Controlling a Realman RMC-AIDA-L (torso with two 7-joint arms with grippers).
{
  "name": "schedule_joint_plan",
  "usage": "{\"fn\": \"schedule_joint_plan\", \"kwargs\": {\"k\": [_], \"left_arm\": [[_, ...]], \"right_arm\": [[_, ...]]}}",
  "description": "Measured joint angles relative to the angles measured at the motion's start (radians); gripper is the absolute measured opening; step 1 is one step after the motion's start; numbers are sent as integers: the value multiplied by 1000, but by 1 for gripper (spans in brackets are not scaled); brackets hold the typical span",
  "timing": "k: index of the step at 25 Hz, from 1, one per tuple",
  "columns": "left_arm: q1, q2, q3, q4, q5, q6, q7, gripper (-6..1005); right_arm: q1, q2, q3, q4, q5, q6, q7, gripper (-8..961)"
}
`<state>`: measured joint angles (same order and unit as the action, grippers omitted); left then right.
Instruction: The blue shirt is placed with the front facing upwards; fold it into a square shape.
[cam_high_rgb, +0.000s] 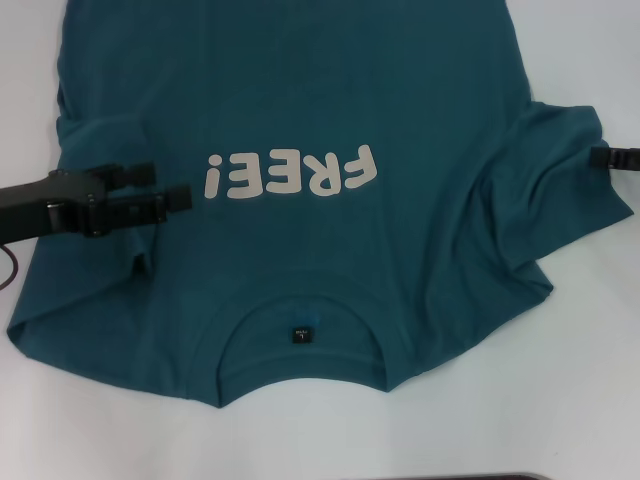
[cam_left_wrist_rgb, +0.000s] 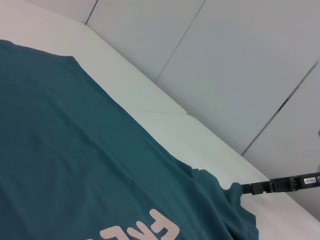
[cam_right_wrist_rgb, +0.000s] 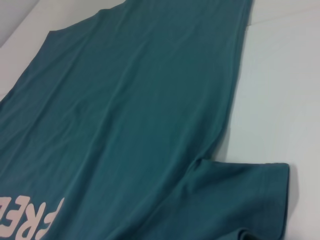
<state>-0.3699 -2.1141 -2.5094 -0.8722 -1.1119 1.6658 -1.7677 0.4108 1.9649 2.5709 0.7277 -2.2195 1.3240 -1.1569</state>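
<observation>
Starting the fold: shirt (cam_high_rgb: 300, 110) mostly flat, print up
Left pincer (cam_high_rgb: 168, 186) apart at 9 o'clock; right pincer (cam_high_rgb: 603, 156) at 3, state unclear; left sleeve tucked

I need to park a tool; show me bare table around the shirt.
Bare white table lies near the collar, beside the right sleeve. Smaller patch: by the left sleeve's hem. The blue shirt fills the middle; left claw over it, right claw at the right sleeve.
</observation>
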Motion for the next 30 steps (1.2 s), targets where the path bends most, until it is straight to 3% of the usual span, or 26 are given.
{"fn": "schedule_joint_plan", "kwargs": {"k": [29, 30], "left_arm": [[-10, 1, 3, 12, 0, -25, 4, 908], [-9, 2, 3, 12, 0, -25, 5, 908]], "right_arm": [[47, 23, -42, -26, 0, -22, -3, 788], [47, 23, -40, -26, 1, -22, 0, 713]]}}
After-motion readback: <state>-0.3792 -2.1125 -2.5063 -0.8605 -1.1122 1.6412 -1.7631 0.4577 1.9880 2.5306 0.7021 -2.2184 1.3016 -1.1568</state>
